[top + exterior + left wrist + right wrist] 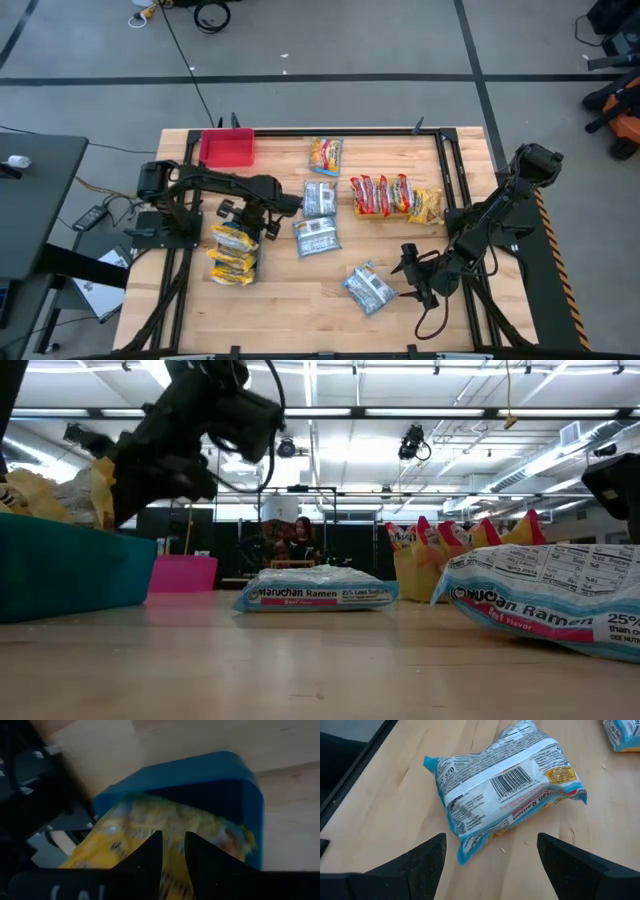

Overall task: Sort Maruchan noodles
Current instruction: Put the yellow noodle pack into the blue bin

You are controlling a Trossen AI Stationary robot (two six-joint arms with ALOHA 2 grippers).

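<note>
My left gripper (245,218) hovers over the blue bin (240,795), which holds a pile of yellow-orange packets (232,252). Its fingers are nearly closed. My right gripper (490,845) is open near the table's near right part. It stands just short of a silver-blue packet (505,785) that lies flat, barcode side up, and touches nothing. Two more silver-blue packets (320,198) (316,236) lie flat mid-table. One yellow-orange packet (325,156) lies toward the far edge. My left gripper comes from above. A yellow-orange packet spreads out below the fingertips (155,847) over the blue bin's inside. I cannot tell whether it rests on the pile beneath, or whether the fingers have any part of it.
A red bin (227,148) stands at the far left. Several red packets (380,194) stand upright in a yellow bin (412,578) right of centre, with a yellow-orange packet (426,205) beside them. Bare wood lies along the near edge. People sit far behind the table (298,540).
</note>
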